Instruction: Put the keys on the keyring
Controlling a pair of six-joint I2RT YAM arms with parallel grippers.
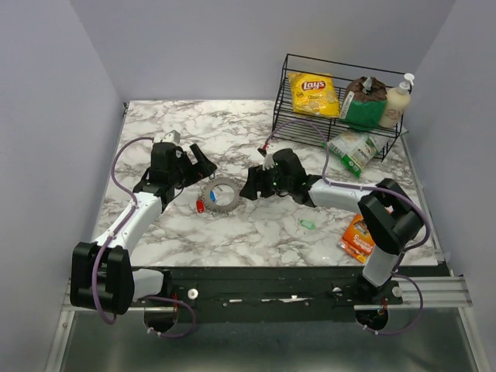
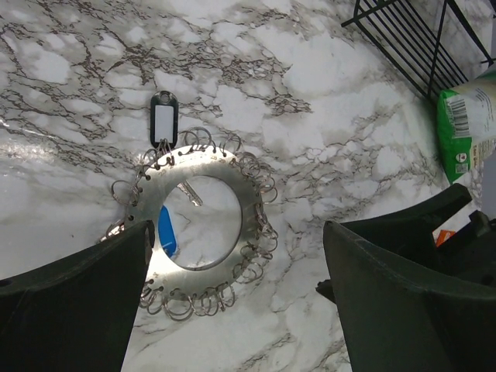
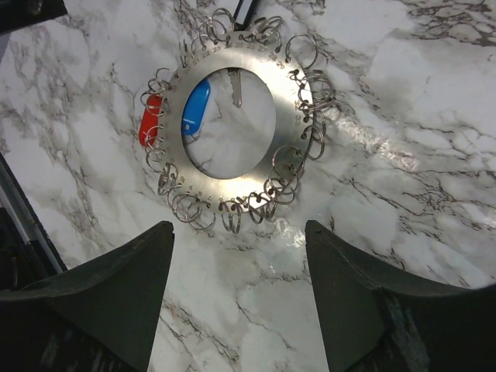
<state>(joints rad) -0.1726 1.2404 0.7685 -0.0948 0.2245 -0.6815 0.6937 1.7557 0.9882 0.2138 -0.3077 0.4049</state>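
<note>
The keyring (image 1: 222,194) is a flat grey metal disc with small wire rings round its rim, lying on the marble table between my two grippers. It also shows in the left wrist view (image 2: 246,203) and the right wrist view (image 3: 232,183). A blue key (image 3: 195,105) lies in its open centre. A red key (image 3: 149,124) lies at its outer rim. A pale green key (image 1: 307,224) lies apart on the table, nearer the front. My left gripper (image 2: 238,232) is open and empty just left of the ring. My right gripper (image 3: 239,232) is open and empty just right of it.
A black tag with a white label (image 2: 163,118) hangs off the ring's far side. A black wire rack (image 1: 288,85) at the back right holds a Lays bag (image 1: 314,93) and a bottle (image 1: 397,101). A green packet (image 1: 353,149) and an orange snack packet (image 1: 358,236) lie at the right.
</note>
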